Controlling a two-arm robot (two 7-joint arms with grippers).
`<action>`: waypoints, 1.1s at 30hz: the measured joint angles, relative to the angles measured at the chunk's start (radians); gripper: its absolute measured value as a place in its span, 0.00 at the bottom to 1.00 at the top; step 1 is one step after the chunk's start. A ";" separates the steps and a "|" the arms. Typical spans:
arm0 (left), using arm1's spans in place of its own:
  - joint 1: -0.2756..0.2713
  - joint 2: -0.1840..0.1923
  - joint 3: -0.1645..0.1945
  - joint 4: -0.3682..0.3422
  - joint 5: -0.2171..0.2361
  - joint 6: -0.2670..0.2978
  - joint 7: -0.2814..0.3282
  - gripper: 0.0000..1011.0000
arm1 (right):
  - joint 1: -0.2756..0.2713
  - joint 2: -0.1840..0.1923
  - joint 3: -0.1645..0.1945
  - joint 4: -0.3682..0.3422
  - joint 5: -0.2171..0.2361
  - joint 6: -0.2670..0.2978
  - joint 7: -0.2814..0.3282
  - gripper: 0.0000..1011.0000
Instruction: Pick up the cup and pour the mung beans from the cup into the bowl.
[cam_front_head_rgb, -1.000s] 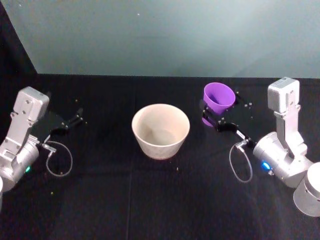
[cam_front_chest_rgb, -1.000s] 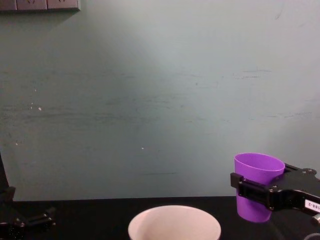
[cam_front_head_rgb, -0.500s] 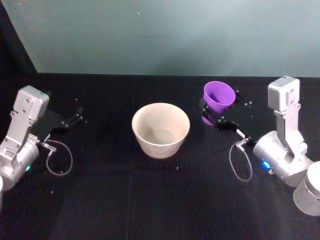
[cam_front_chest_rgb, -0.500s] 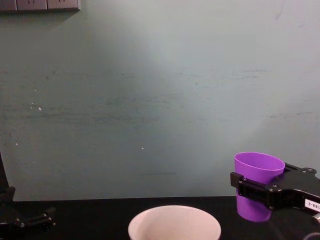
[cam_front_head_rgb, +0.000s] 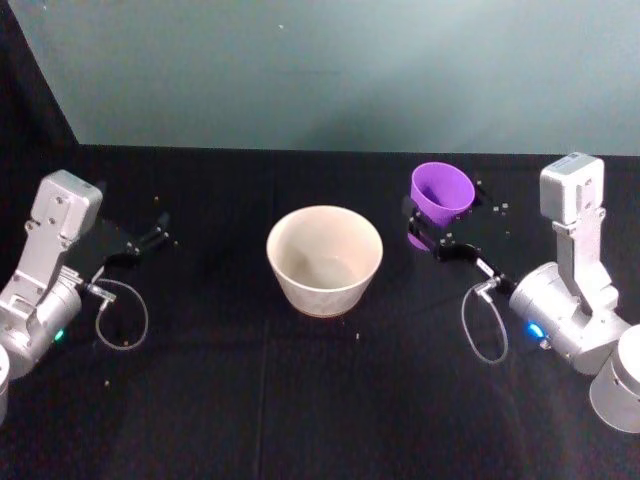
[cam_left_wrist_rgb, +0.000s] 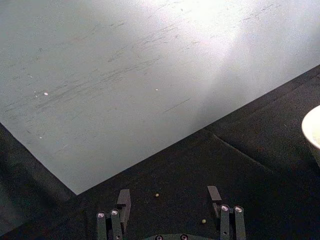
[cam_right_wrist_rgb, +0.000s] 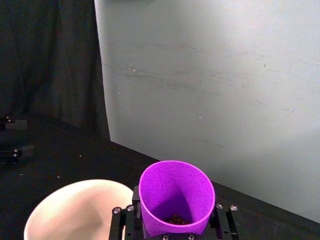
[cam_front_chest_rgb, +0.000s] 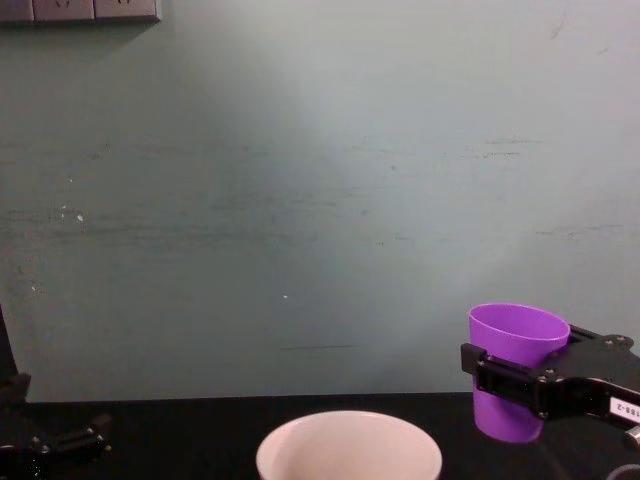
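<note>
Right gripper (cam_front_chest_rgb: 515, 385) clamped round purple cup (cam_front_chest_rgb: 518, 335), cup base partly hidden behind fingers (cam_front_chest_rgb: 500, 378), seemingly clear of black table (cam_front_head_rgb: 300, 400), upright, few mung beans (cam_right_wrist_rgb: 176, 219) dim at bottom, just right of white bowl (cam_front_head_rgb: 320, 285), left gripper (cam_left_wrist_rgb: 169, 192) spread wide, low at far left.

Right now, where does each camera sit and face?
Head: high, facing down at black table; parked left claw, wide white round bowl.
Chest: low, facing wall; right claw shut on small purple plastic cup.
Left wrist: behind open left claw, facing wall.
Right wrist: behind its claw, into cup at tiny mung beans.
All four show the bowl.
</note>
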 joint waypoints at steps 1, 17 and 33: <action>0.000 0.000 0.000 0.000 0.000 0.000 0.000 0.99 | 0.000 0.000 0.000 0.000 0.000 0.000 0.000 0.73; 0.000 0.000 0.000 0.000 0.000 0.000 0.000 0.99 | 0.000 0.000 0.000 0.000 0.000 0.000 0.000 0.73; 0.000 0.000 0.000 0.000 0.000 0.000 0.000 0.99 | 0.000 0.000 0.000 0.000 0.000 0.000 0.000 0.73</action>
